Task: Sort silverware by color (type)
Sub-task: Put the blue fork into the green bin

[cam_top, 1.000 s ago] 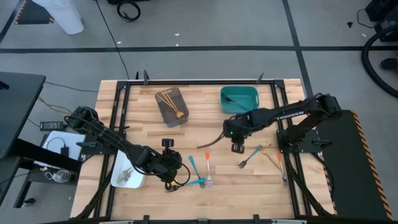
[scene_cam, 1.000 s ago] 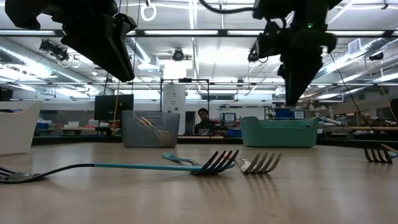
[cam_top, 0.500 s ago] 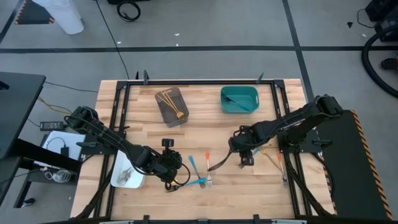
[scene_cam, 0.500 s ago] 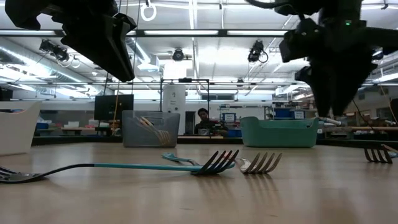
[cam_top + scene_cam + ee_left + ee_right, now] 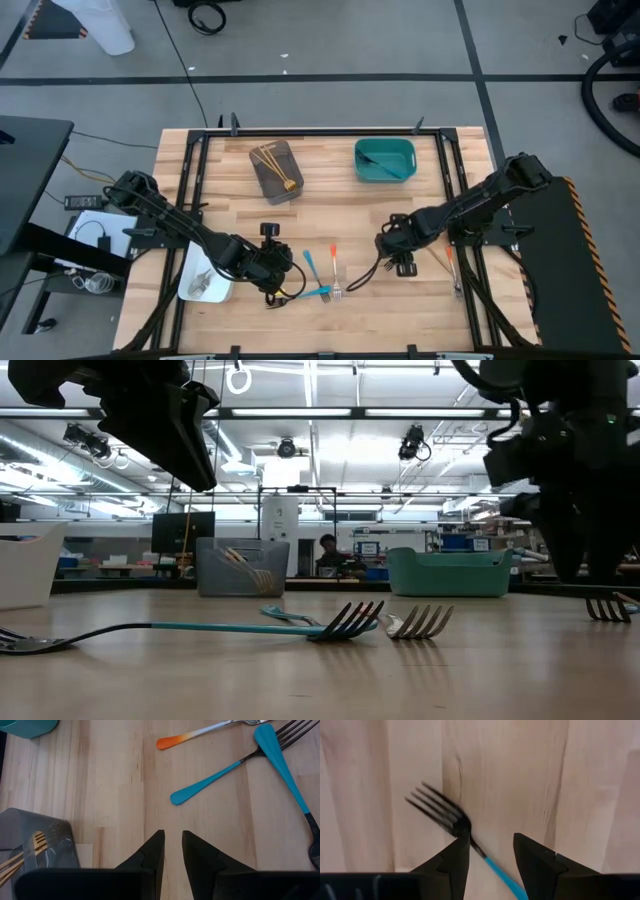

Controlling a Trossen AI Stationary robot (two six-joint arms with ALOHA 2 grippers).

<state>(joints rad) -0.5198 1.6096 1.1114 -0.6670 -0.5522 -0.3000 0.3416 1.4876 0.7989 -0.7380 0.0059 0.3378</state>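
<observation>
White tray [image 5: 203,287], table's 8 o'clock edge: silver utensil inside. Left gripper [image 5: 277,280], 7 o'clock: jaws narrowly apart, empty. Grey tray [image 5: 276,171], 11 o'clock: gold forks [image 5: 275,166]. Blue-handled forks [image 5: 312,268] and orange-handled fork [image 5: 334,268], 6 o'clock, on the table [image 5: 330,215]. Teal tray [image 5: 385,160], 1 o'clock. Right gripper [image 5: 403,262], 4 o'clock: jaws apart over a dark blue-handled fork [image 5: 451,821]. Further forks [image 5: 442,257], 4 o'clock.

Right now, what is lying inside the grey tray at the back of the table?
The grey rectangular tray holds several slim gold forks lying crossed over each other. How many there are, and whether anything lies beneath them, cannot be made out.
</observation>
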